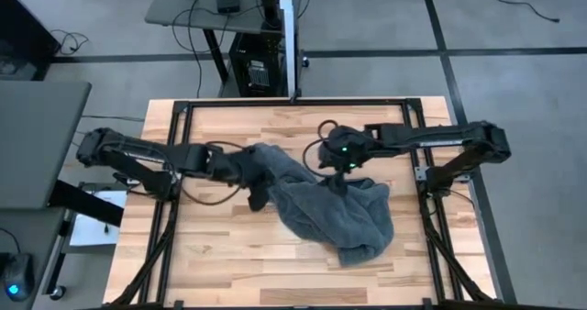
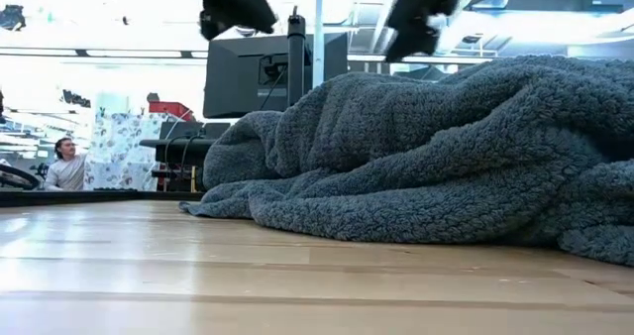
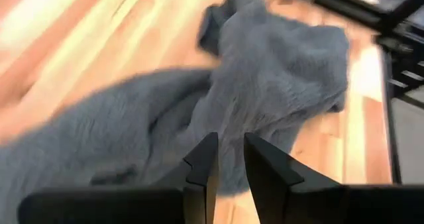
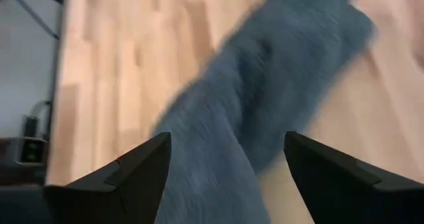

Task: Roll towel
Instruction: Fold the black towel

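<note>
Two pincers above crumpled towel [image 1: 335, 204], left [image 3: 228, 159] nearly clenched, right [image 4: 225, 159] spread wide.

towel [image 2: 475, 157] cut off at right, arms' fingers at top of frame

You see the towel [image 2: 436, 157] heaped on the desk [image 2: 198, 266], filling the right side; two dark arms hang above, and a person [image 2: 65, 165] sits far left.
</note>
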Tool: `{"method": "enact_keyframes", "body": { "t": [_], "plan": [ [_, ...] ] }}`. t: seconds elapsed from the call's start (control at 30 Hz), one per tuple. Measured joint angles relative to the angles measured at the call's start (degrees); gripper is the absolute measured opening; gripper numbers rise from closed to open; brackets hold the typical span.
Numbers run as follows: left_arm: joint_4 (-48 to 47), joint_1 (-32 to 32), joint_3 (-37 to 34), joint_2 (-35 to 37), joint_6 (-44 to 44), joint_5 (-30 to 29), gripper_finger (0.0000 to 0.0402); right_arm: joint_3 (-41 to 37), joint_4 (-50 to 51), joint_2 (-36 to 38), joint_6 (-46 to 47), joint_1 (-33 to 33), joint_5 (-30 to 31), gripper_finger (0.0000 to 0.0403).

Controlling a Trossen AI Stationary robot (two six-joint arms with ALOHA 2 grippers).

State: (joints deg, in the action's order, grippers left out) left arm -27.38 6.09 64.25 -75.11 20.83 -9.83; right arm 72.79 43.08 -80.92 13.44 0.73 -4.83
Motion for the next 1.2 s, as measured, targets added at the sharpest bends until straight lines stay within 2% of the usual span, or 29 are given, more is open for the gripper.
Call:
{"method": "enact_keyframes", "body": {
  "t": [0.17,0.4,0.57,0.8,0.97,1.07,1.13,1.2],
  "plan": [
    [-3.6,-4.5,0.0,0.0,-15.4,0.3,0.0074,0.0,5.2,3.8,7.0,-4.3,7.6,0.0286],
    [-13.2,-9.8,0.0,-1.8,-27.5,0.3,0.0150,0.0,8.0,4.5,16.9,-10.5,18.1,0.0286],
    [-14.1,-13.0,0.0,-6.7,-34.6,-0.3,0.0207,0.0,8.1,2.6,21.8,-12.6,20.3,0.0286],
    [-12.8,-14.6,0.1,-11.3,-42.4,-6.9,0.0256,0.0,8.9,-0.6,26.2,-13.6,20.6,0.0286],
    [-6.0,-15.1,0.2,-14.0,-45.3,-7.2,0.0260,-0.1,8.9,-2.0,27.1,-13.9,20.6,0.0286],
    [-5.4,-15.2,0.3,-16.7,-46.7,-7.3,0.0254,-0.1,8.8,-2.6,27.2,-13.8,20.6,0.0286],
    [-7.6,-14.8,0.2,-18.1,-45.9,-7.3,0.0232,-0.1,8.9,-2.8,27.1,-13.8,20.6,0.0286],
    [-9.6,-13.9,0.2,-18.7,-44.5,-7.4,0.0183,-0.1,8.7,-2.7,26.8,-13.8,20.6,0.0286]
  ]
}}
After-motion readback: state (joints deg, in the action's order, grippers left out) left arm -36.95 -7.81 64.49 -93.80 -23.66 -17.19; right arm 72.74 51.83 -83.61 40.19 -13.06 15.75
